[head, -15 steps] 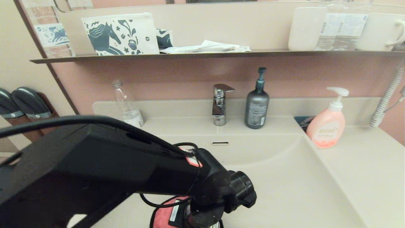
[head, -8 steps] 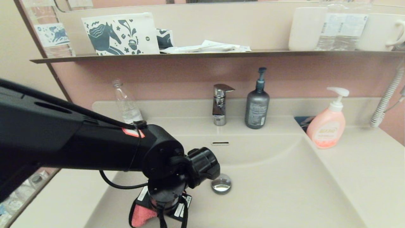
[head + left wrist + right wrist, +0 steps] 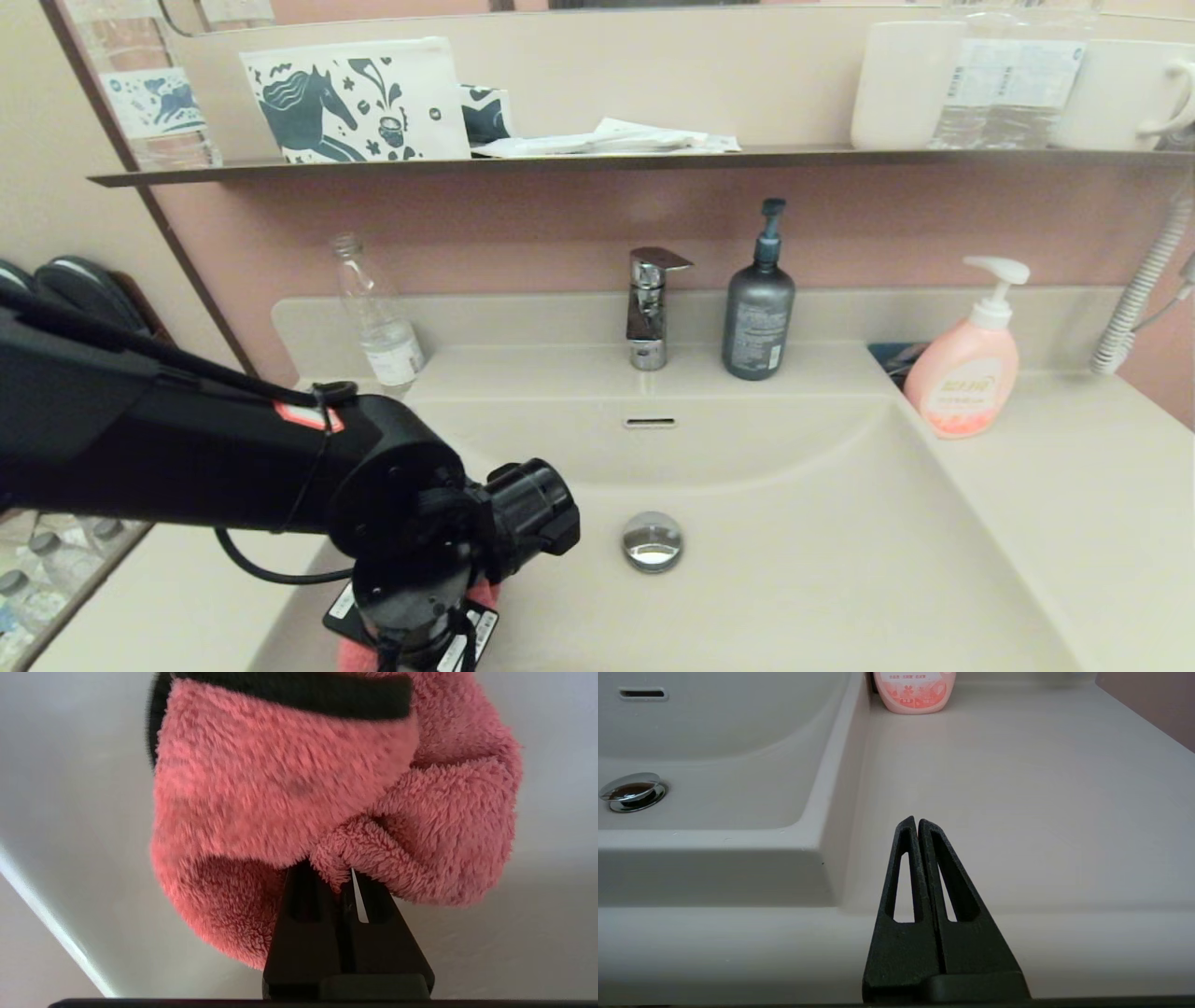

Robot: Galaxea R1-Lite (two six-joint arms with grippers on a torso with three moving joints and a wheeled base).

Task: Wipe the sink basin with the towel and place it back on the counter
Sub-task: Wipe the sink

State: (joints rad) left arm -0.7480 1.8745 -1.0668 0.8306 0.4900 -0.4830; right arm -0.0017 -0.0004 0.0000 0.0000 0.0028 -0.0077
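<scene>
The coral-pink towel [image 3: 289,788] is bunched up and pressed on the beige floor of the sink basin [image 3: 803,579], with my left gripper [image 3: 338,870] shut on one of its folds. In the head view my left arm hides nearly all of it; only a pink edge of the towel [image 3: 353,656] shows at the basin's front left, left of the chrome drain plug [image 3: 652,541]. My right gripper [image 3: 917,821] is shut and empty, parked low at the front of the counter [image 3: 1017,793], right of the basin.
A chrome faucet [image 3: 647,308], a grey pump bottle [image 3: 758,308], a pink soap pump bottle [image 3: 966,369] and a clear plastic bottle [image 3: 378,313] stand along the back of the vanity. The overflow slot [image 3: 650,423] is in the back wall. A dark shelf [image 3: 597,161] hangs above.
My left arm has swept the towel leftward across the basin floor, from in front of the drain to the front left corner. The drain plug has come into sight.
</scene>
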